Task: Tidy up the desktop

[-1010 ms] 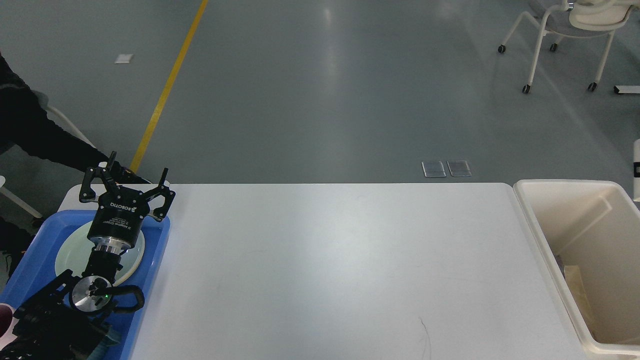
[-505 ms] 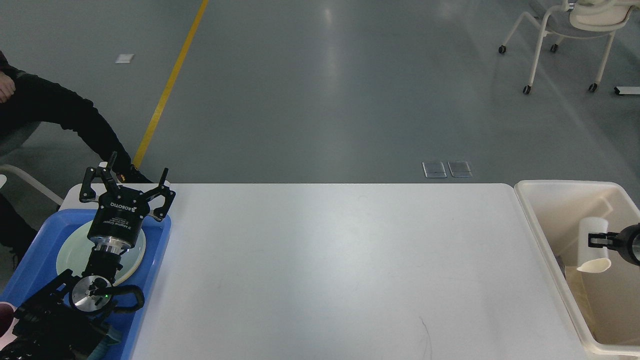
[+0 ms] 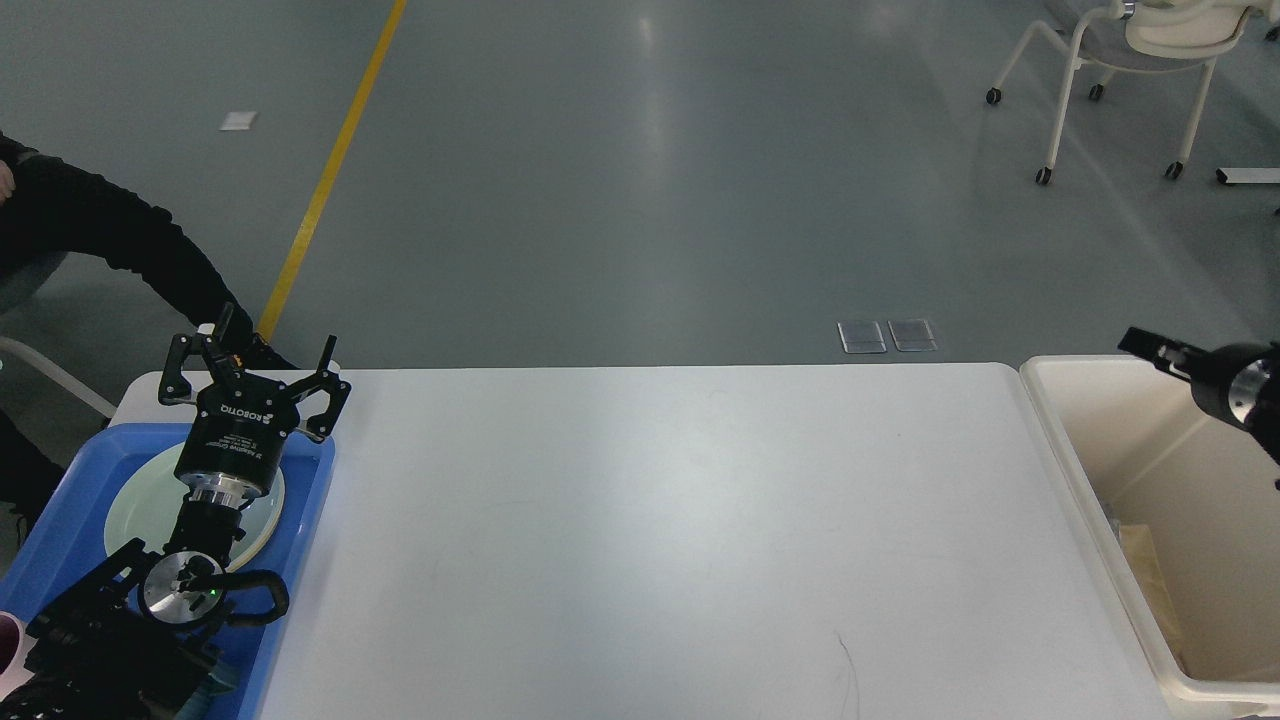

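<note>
Left gripper (image 3: 255, 375) fingers spreading wide, gripping nothing, hovering above plate (image 3: 140, 510) in blue tray (image 3: 300, 560). Right gripper (image 3: 1150, 345) poking over cream bin (image 3: 1060, 440); fingers too end-on, cannot tell spread. Bench (image 3: 660, 530) lying between both sets of fingers, bare, long axis running left-right. Judging tidying nearly done.

1. The tabletop (image 3: 680, 520) is a wide, smooth white rectangle with rounded far corners.
2. It lies flat, spanning most of the view from left to right.
3. Its surface shows a soft sheen and a thin dark hairline mark near the front edge.
</note>
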`<state>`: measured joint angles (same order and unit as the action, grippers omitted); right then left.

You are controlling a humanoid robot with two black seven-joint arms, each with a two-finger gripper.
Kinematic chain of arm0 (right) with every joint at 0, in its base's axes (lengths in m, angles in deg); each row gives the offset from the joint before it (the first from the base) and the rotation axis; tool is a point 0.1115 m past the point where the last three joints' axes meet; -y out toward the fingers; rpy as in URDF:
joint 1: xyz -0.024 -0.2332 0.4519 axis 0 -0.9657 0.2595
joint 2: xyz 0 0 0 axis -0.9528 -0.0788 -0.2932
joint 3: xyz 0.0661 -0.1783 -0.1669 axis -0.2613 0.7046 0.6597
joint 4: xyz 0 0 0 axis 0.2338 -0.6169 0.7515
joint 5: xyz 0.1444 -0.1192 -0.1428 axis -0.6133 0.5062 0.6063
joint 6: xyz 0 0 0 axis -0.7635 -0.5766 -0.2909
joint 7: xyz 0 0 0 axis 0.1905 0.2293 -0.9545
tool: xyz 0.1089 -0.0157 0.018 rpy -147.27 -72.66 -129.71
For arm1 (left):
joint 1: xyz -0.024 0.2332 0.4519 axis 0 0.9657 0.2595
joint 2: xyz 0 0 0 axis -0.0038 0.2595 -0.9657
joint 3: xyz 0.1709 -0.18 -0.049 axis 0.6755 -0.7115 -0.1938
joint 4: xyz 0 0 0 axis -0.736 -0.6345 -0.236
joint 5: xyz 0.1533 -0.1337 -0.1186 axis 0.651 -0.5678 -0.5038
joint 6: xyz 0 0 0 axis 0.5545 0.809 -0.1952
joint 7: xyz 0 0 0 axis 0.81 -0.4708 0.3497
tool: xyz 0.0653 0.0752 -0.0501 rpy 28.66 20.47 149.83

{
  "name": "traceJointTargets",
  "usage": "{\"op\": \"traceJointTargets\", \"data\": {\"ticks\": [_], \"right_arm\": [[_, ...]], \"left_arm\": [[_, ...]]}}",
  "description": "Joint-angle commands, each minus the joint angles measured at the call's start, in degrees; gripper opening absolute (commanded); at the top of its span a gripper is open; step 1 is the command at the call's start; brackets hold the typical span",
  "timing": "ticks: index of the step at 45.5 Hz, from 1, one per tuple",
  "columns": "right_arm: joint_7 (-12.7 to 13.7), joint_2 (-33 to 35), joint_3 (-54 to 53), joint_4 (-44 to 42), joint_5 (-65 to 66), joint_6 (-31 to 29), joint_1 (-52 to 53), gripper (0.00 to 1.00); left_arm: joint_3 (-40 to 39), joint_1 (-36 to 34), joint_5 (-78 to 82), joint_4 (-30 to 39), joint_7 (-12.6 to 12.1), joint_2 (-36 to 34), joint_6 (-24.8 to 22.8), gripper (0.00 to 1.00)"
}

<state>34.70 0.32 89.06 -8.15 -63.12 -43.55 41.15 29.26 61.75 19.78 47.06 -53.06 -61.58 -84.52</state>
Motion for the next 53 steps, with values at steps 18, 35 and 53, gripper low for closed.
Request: {"op": "traceJointTargets", "data": {"ticks": [18, 35, 53], "right_arm": [[0.31, -19.85, -70.89, 16.36, -23.37, -0.57, -0.54, 1.0], [-13.05, -26.19, -73.71, 4.76, -34.42, -12.35, -11.27, 1.0], [-13.14, -26.28, -73.62, 4.75, -41.3, -12.87, -14.35, 1.0]], "left_arm": [[0.08, 0.0, 0.0, -0.01, 0.0, 0.01, 0.0, 1.0], [0.0, 0.0, 0.0, -0.01, 0.0, 0.01, 0.0, 1.0], [0.08, 0.0, 0.0, -0.01, 0.0, 0.01, 0.0, 1.0]]}}
